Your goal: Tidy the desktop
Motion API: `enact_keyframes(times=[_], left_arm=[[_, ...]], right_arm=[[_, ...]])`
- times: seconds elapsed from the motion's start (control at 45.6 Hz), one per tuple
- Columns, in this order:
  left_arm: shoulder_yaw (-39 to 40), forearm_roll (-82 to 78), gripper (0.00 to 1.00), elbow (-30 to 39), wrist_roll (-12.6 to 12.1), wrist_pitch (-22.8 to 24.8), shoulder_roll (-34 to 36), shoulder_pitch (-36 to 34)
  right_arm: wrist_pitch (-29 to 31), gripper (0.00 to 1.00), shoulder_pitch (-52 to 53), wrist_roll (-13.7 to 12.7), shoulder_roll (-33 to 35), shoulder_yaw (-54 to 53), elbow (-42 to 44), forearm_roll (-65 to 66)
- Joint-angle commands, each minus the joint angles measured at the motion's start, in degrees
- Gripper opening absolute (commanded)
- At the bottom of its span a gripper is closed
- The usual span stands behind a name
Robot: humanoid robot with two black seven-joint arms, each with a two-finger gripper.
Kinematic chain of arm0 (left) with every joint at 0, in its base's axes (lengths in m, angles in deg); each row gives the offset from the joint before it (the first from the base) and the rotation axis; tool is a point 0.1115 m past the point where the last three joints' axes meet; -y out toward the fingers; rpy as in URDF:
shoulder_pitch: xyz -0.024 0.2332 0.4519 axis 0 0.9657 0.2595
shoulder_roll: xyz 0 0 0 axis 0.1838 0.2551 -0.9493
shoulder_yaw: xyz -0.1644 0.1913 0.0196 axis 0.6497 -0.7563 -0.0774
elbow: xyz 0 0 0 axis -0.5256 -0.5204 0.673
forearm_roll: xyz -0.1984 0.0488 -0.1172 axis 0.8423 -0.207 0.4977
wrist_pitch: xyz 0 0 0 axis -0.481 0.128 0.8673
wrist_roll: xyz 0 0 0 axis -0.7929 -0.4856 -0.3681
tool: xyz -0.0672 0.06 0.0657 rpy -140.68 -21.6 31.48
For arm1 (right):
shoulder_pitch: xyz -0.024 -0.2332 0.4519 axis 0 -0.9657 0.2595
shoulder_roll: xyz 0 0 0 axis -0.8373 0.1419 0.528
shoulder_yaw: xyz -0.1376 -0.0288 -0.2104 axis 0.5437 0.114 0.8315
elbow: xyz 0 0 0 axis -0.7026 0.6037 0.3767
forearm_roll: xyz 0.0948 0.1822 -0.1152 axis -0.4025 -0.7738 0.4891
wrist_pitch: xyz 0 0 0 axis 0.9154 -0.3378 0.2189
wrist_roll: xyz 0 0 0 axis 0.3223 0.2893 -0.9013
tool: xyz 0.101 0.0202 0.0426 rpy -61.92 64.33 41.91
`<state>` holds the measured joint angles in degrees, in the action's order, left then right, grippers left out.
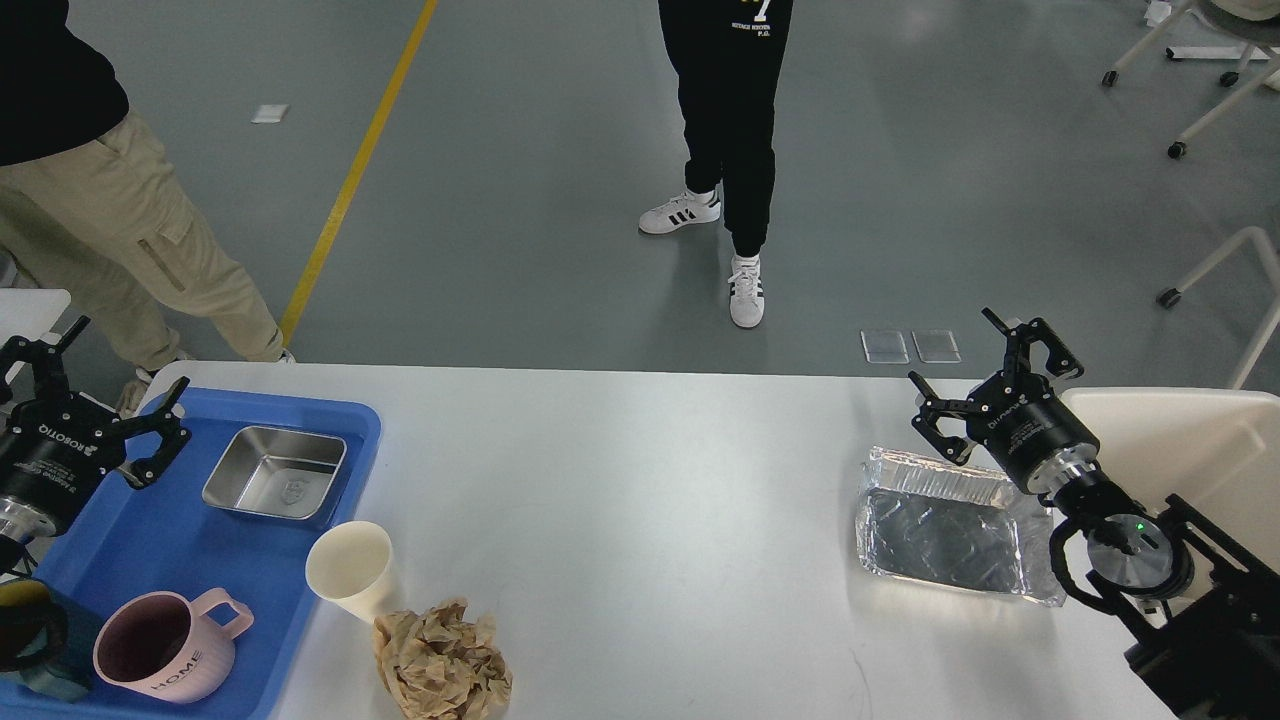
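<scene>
Robotics lab or test hall: grey floor [560,200] with yellow line [355,170], standing onlookers [730,130], wheeled chair bases [1200,80] far right, white desktop [640,480] near.

We had open room across the middle of the white rectangular desktop [640,480]; the cream paper cup [350,570], crumpled brown paper wad [440,660] and foil tray [950,530] flanked it.

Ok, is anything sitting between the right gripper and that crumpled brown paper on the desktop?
Nothing visible blocks it. The right gripper hovers over the foil tray, jaws open; bare desktop lies between there and the crumpled paper. The paper cup stands just left of the paper.
</scene>
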<state>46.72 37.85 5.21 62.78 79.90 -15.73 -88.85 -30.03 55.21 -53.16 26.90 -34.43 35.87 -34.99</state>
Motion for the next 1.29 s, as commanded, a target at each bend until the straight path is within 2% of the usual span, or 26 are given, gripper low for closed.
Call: enact_keyframes(times=[0.0,0.11,0.329,0.504,0.57,0.636,0.702,0.833,0.987,1.074,1.272], left_arm=[[0.2,1.4,0.97,0.5,-2.2,-0.2,-0.5,0.2],[0.1,1.6,0.97,0.5,-2.2,0.3,-0.5,0.3],[-0.3,1.5,0.97,0.5,-2.2,0.5,-0.4,0.3],[-0.7,1.5,0.97,0.4,-2.3,0.9,-0.3,0.3],[-0.8,1.5,0.97,0.5,-2.3,1.0,-0.4,0.3],[-0.9,1.5,0.97,0.5,-2.3,1.3,-0.5,0.3],[-1.0,1.5,0.97,0.4,-2.3,1.4,-0.5,0.2],[-1.1,1.4,0.97,0.5,-2.3,1.9,-0.6,0.0],[-1.2,1.5,0.97,0.5,-2.3,3.4,-0.5,0.0],[-1.2,1.5,0.97,0.4,-2.4,4.2,-0.4,0.2],[-1.1,1.5,0.97,0.2,-4.1,6.1,0.0,0.3]], right_arm=[[0.3,1.00,0.2,0.0,0.1,-1.6,0.0,0.1],[4.1,1.00,0.3,0.2,0.3,-2.7,0.6,0.2],[2.3,1.00,0.7,1.3,1.1,-4.3,0.9,0.3],[5.3,1.00,0.6,2.0,11.2,-3.5,0.2,3.0],[7.0,1.00,0.7,5.0,14.1,-3.5,0.2,6.6],[7.2,1.00,0.8,9.7,17.2,-3.5,0.0,10.5],[7.1,1.00,0.9,13.3,20.2,-3.4,-0.9,15.6],[6.3,1.00,1.1,17.7,26.2,-3.5,-1.5,21.7],[1.9,1.00,1.4,16.2,34.4,-3.3,-1.4,21.6],[2.1,1.00,0.7,16.6,38.4,-3.1,-2.3,21.6],[11.7,1.00,-4.8,17.0,45.5,-3.0,-11.4,22.3]])
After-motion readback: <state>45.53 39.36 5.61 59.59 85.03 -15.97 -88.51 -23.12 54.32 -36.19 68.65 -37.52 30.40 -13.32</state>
